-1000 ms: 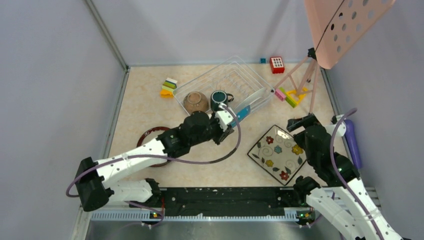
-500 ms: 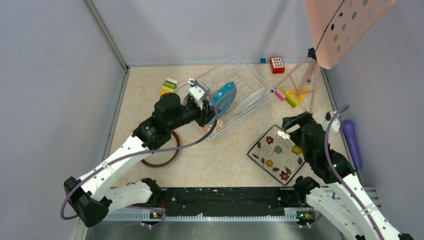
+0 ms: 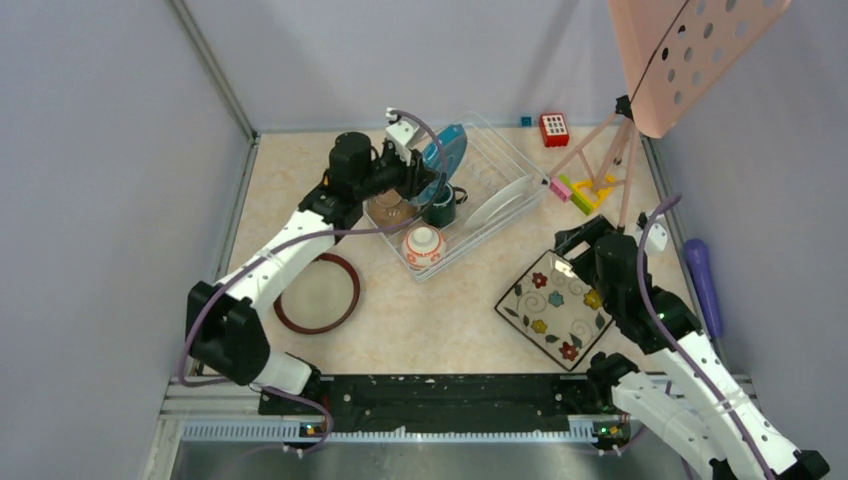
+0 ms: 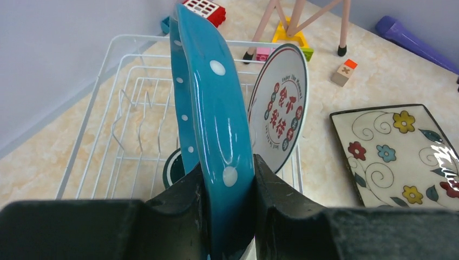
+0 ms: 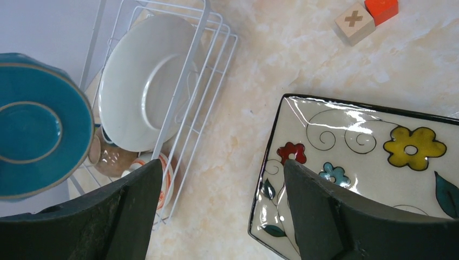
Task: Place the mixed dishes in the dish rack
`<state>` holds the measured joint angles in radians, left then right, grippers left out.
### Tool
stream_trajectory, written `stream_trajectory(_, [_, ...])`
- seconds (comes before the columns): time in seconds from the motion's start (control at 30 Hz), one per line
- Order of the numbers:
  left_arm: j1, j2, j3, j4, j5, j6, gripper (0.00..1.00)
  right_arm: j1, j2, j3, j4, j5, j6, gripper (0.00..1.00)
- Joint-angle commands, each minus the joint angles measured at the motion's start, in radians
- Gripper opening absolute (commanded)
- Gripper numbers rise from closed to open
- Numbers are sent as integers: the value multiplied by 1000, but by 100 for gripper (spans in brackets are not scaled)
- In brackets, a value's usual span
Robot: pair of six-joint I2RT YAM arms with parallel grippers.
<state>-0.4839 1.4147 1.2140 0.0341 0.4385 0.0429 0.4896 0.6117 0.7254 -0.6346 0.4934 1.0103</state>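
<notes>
From above, the left tool (image 3: 425, 172) grips the blue white-dotted plate (image 3: 447, 150) on edge over the dish rack (image 3: 495, 150); its arm hides part of the brown bowl (image 3: 388, 207); the right tool (image 3: 577, 243) hangs over a corner of the black-rimmed square plate (image 3: 556, 308) on the desk (image 3: 450, 310); left wrist: that plate fills the jaws and covers most of the dark green mug (image 4: 172, 169); right wrist: fingers (image 5: 130, 211) wide apart, empty; the square plate runs off the frame.

arms (image 3: 268, 268): white shells, black joints | cables (image 3: 640, 275): purple | left claw (image 4: 227, 179), right claw (image 5: 222, 179): black
</notes>
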Motion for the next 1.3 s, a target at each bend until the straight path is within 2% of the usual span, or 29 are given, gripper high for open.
stream_trajectory(0.0, [29, 40, 154, 294, 144, -35, 0, 3, 26, 67, 24, -15, -38, 80])
stream_trajectory(0.33, [35, 206, 174, 601, 243, -214, 0, 3, 130, 90, 46, -17, -25, 78])
stream_trajectory(0.67, [35, 387, 264, 713, 323, -349, 0, 3, 161, 117, 15, -18, 0, 78])
stream_trajectory(0.8, [36, 433, 291, 700, 347, -375, 0, 3, 149, 121, 1, -3, 3, 77])
stream_trajectory(0.97, [35, 491, 295, 770, 390, -441, 0, 3, 141, 109, 1, -5, 13, 77])
stream_trajectory(1.27, [32, 587, 363, 587, 385, -282, 0, 3, 146, 107, 10, -6, 11, 77])
